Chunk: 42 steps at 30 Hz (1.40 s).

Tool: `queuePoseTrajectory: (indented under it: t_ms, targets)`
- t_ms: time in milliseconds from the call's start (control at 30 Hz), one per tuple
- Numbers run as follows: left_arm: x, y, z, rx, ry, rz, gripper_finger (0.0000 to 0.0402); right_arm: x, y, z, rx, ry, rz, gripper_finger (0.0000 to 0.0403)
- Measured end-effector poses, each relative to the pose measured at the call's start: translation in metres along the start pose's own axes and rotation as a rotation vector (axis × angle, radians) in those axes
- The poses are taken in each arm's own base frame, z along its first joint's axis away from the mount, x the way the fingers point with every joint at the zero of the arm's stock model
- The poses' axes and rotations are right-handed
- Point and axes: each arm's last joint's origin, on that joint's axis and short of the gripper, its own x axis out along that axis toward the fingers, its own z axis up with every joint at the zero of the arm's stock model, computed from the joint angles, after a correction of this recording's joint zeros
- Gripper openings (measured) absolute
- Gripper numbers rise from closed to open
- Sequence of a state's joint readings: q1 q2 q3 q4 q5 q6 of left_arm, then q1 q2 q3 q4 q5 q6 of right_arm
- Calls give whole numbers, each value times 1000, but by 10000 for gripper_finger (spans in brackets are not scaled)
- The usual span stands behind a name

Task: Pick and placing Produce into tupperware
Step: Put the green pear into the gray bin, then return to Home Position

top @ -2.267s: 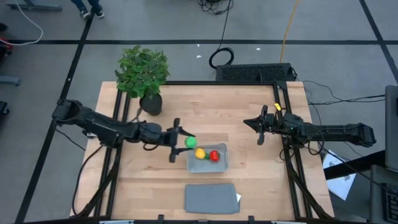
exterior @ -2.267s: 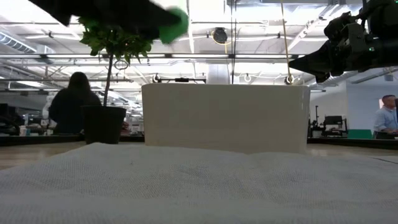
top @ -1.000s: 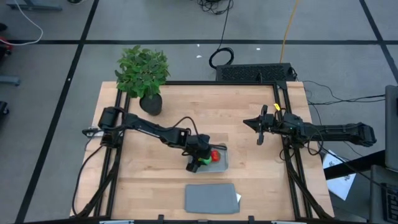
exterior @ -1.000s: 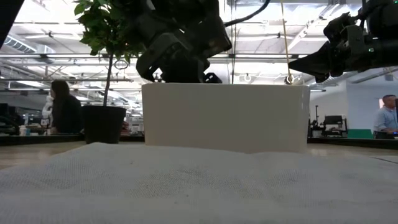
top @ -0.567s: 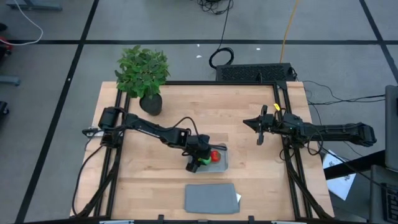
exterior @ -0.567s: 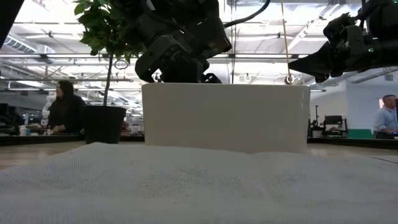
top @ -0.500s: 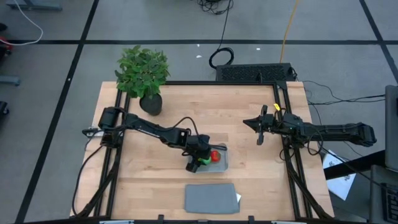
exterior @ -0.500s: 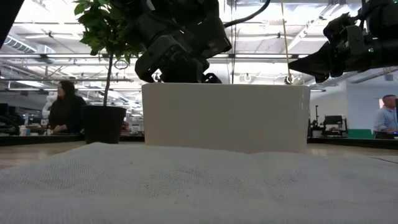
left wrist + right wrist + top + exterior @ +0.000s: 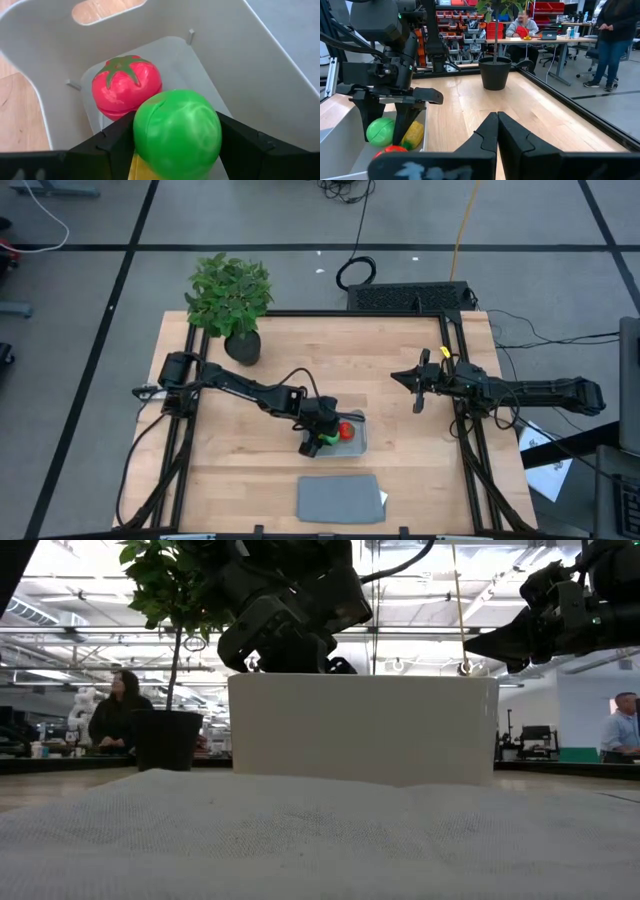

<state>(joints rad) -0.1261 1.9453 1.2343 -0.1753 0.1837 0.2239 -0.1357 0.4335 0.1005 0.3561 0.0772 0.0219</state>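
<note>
- Fingers of the left gripper (image 9: 176, 150) are clamping the round green produce (image 9: 177, 131) inside the tupperware (image 9: 280, 75), lower centre of the left wrist view.
- Red produce (image 9: 126, 86) is lying just behind; the yellow piece (image 9: 413, 134) is peeking out beside it.
- Right gripper (image 9: 418, 385) is hovering at right of the high view, jaws pressed together.

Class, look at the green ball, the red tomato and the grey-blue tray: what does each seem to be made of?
Green ball: probably smooth plastic, with a soft sheen.
Red tomato: likely moulded plastic or rubber; its green stalk looks painted on.
Tray: matte plastic, with thin moulded walls and a cut-out handle.
</note>
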Motion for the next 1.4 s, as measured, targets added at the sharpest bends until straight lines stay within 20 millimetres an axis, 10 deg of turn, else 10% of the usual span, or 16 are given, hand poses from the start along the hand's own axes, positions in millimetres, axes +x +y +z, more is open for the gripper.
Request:
queuePoseTrajectory:
  t_ms: [767,1067,1400]
  targets:
    - [-1,-2,0,-3,-4,-45,285,0,0,0,0,0,0,0]
    - [-29,-12,24,73,10,48,281,0,0,0,4,0,0,0]
    - [-26,-10,20,55,61,103,107,1,0,0,4,3,0,0]
